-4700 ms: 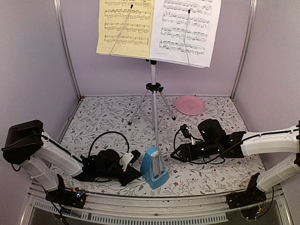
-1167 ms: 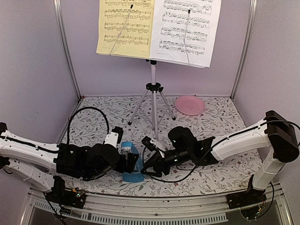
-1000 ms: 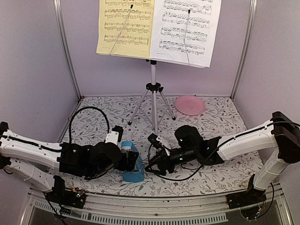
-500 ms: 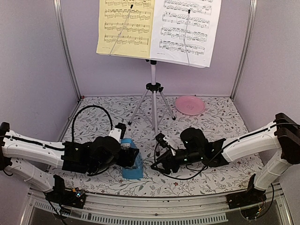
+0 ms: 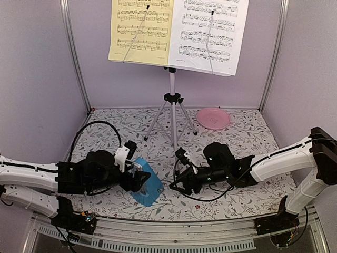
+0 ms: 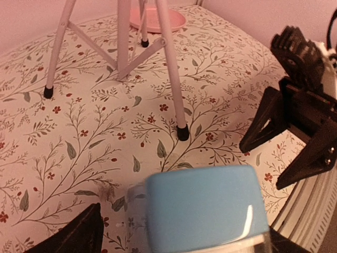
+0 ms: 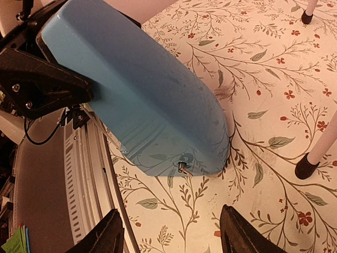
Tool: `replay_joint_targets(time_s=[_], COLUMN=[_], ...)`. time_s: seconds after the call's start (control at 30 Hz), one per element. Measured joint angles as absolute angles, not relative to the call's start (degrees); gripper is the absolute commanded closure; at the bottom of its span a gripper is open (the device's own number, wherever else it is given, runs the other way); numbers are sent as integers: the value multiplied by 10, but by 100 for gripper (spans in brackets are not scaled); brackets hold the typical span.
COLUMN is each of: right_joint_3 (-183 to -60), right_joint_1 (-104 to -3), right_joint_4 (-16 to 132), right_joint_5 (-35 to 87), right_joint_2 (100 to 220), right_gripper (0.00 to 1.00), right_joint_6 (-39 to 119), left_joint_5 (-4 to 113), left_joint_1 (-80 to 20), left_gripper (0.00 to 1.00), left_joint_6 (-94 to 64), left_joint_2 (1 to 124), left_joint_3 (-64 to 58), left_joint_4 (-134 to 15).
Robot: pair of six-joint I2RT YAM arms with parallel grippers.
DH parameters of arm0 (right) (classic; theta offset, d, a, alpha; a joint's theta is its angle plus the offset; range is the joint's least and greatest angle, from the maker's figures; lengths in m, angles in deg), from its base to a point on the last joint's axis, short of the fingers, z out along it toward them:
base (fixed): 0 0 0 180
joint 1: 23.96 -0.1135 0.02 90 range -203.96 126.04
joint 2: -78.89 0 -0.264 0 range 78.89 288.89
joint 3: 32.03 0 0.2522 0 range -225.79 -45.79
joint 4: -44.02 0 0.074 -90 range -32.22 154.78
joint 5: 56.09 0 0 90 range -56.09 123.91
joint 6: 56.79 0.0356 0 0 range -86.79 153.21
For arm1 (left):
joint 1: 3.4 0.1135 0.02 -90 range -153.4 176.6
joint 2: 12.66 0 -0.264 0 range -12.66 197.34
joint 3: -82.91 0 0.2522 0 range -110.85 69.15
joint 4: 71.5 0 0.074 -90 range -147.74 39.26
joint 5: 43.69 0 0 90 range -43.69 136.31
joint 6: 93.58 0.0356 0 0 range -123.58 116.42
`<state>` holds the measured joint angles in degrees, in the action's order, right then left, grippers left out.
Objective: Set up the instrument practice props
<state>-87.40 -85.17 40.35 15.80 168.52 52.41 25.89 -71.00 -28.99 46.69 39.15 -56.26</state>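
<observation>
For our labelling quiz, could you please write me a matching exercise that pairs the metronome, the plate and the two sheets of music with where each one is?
Things:
1. blue metronome
2. pink plate
3. yellow sheet
4. white sheet

Places:
A. right half of the music stand
B. tilted, near the table's front edge
C. left half of the music stand
D. flat, at the table's far right

Pairs: 1-B, 2-D, 3-C, 4-A.
</observation>
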Motion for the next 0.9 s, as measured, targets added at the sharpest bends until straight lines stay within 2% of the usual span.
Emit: replay_joint_targets(time_s=[0.17, 0.33, 0.53, 0.73, 0.9], right_joint_3=[-874, -874, -874, -874, -878], right_joint_1=[-850, -850, -850, -850, -850], right_joint_4=[401, 398, 392, 379, 375], right_joint_5=[158, 158, 158, 169, 182], right_joint_2=[1685, 1685, 1685, 1698, 1729], right_gripper=[36, 36, 36, 40, 42], right_joint_6=[523, 522, 523, 525, 527], left_joint_5=[258, 249, 251, 222, 195], left_joint_1=[-695, -695, -695, -695, -693], left_gripper=[1, 3, 27, 46, 57], left_joint_6=[-302, -323, -323, -322, -321], left_joint_2=[474, 519, 549, 555, 560], left_joint_3=[391, 385, 382, 366, 347], left_joint_4=[-564, -570, -602, -591, -564])
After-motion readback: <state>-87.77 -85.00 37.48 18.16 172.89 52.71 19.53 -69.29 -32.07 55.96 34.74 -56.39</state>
